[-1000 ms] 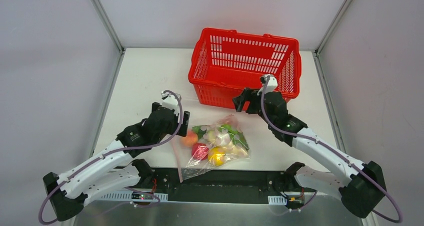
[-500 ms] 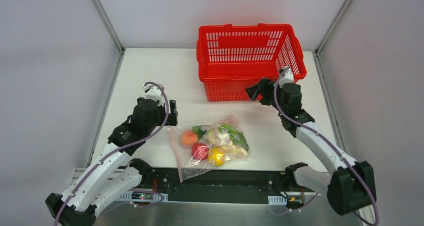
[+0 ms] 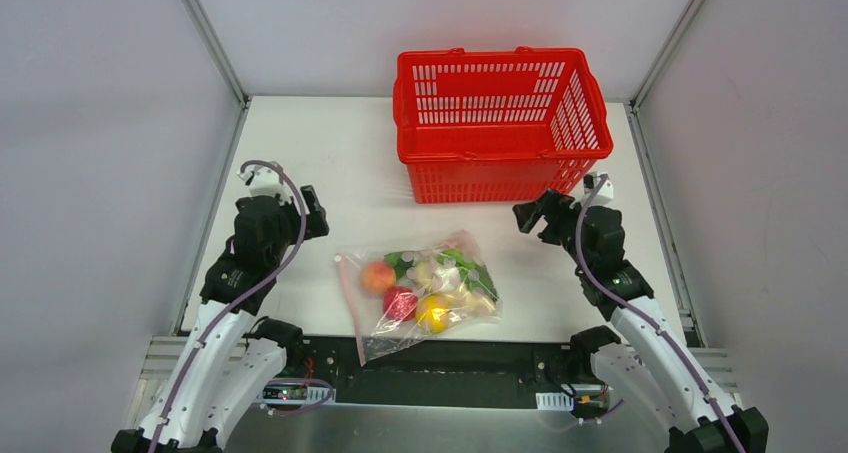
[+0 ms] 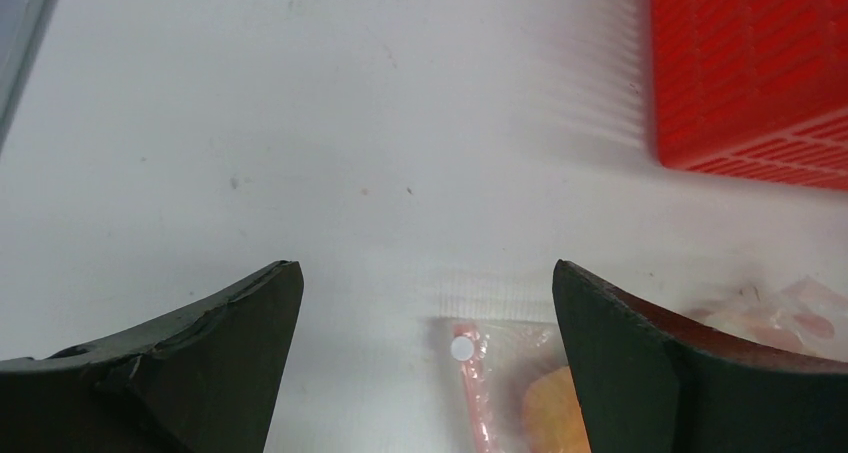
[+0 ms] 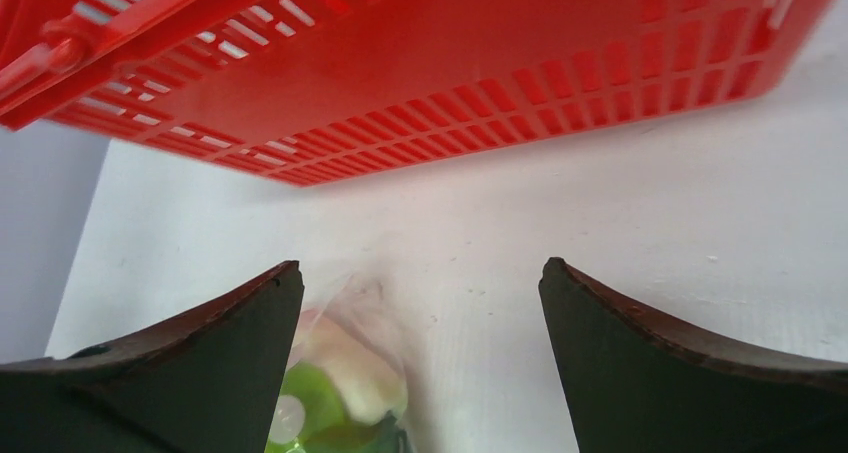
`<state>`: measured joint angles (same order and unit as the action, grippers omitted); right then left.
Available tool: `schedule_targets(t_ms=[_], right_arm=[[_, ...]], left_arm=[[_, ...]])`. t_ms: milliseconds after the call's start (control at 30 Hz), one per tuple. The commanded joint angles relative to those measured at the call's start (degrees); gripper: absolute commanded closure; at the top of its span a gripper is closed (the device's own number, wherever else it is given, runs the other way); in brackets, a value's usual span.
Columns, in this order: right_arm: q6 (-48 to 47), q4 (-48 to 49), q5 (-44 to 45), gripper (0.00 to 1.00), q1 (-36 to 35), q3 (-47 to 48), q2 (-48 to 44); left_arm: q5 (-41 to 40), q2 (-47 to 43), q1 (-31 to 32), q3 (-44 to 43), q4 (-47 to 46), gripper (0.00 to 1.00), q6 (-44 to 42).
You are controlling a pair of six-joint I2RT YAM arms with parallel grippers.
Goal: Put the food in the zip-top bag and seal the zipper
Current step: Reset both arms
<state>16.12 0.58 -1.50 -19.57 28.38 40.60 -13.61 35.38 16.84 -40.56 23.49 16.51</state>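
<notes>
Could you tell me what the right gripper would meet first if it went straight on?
Probably the red basket, its near wall ahead of the right gripper; perhaps the table first, depth being unclear.

**Basket** [image 3: 500,113]: bright red throughout; walls in a slotted grid pattern.
**Zip-top bag** [image 3: 385,338]: clear, crinkled, with glossy highlights.
**Zipper** [image 3: 349,303]: thin pinkish-red strip.
**Food:** peach-orange ball [image 3: 377,276]; red ball [image 3: 399,302]; yellow ball [image 3: 432,313]; green leafy pieces [image 3: 468,268]; pale cream-white piece [image 3: 428,270].
**Tabletop** [image 3: 300,153]: white, with a few faint dark specks.
**Left arm** [image 3: 215,333], **right arm** [image 3: 650,338]: white links, black joints.
**Fingers** [image 4: 200,373]: matte black.
</notes>
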Motion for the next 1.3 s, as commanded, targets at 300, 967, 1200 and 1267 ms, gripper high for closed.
schedule_targets(t_ms=[300,967,1200,1267], right_arm=[[0.94,-11.53,21.98,0.0,0.34,4.08,-11.02],[5.71,-8.93,8.65,0.0,0.33,6.64,-6.93],[5.96,-7.91,8.75,0.0,0.37,6.01,-7.51],[5.95,-7.86,8.71,0.0,0.33,5.98,-7.33]], left_arm=[[-1.7,-6.52,-6.91,-0.33,6.64,0.01,10.22],[-4.08,-11.11,-6.82,-1.81,14.44,0.01,11.42],[-1.49,-10.45,-6.82,-1.63,13.3,0.01,10.73],[-1.3,-10.26,-6.74,-1.42,12.97,0.01,10.78]])
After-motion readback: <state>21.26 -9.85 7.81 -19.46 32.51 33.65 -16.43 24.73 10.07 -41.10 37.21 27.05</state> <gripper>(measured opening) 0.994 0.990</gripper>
